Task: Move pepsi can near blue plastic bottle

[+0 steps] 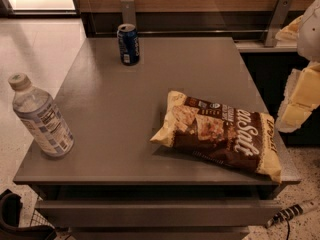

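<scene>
Chip bag (220, 136), "Salt" readable, front right on table (125, 104). Blue plastic bottle (42, 116) front left; pepsi can (128, 44) at back, well apart. Gripper (300, 96) beside right edge, grasp state: open, empty.

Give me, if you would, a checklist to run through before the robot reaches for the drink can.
1. Small dark blue metal pepsi can upright and unobstructed at the far left of the grey table: ok.
2. Clear plastic bottle with white cap and pale blue label standing at the near left corner, bare table beside it: ok.
3. Can already near the bottle: not ok; one is at the far edge, the other at the near edge.
4. Route between them free: ok; the brown-and-cream chip bag lies to the right of it.
5. Pincer at the can: not ok; it hangs at the right edge of view, beyond the table's right side.
</scene>
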### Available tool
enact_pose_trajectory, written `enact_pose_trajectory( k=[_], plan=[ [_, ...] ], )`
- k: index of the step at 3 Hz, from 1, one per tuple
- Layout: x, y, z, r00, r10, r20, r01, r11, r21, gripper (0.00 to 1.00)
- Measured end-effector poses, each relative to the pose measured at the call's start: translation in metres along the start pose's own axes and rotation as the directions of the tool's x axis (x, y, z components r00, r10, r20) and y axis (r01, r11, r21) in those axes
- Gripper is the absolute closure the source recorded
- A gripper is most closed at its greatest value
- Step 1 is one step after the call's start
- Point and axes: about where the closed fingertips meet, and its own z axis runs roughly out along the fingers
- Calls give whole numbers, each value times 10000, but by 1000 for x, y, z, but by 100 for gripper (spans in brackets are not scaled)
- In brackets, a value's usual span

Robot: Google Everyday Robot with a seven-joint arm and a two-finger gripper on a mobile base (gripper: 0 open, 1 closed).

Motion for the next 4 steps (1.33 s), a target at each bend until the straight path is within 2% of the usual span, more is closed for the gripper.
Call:
enact_pose_trajectory(
  k=[1, 2, 3, 4],
  plan=[
    [0, 0, 0, 10000, 0, 1, 0, 10000, 3, 0],
    [-6, -14, 5, 9990, 201, 405, -215, 9992, 341, 0],
    [-18, -35, 14, 9909, 604, 1202, -713, 9935, 885, 0],
    [-40, -61, 37, 9444, 1456, 2947, -1845, 9768, 1089, 0]
  ],
)
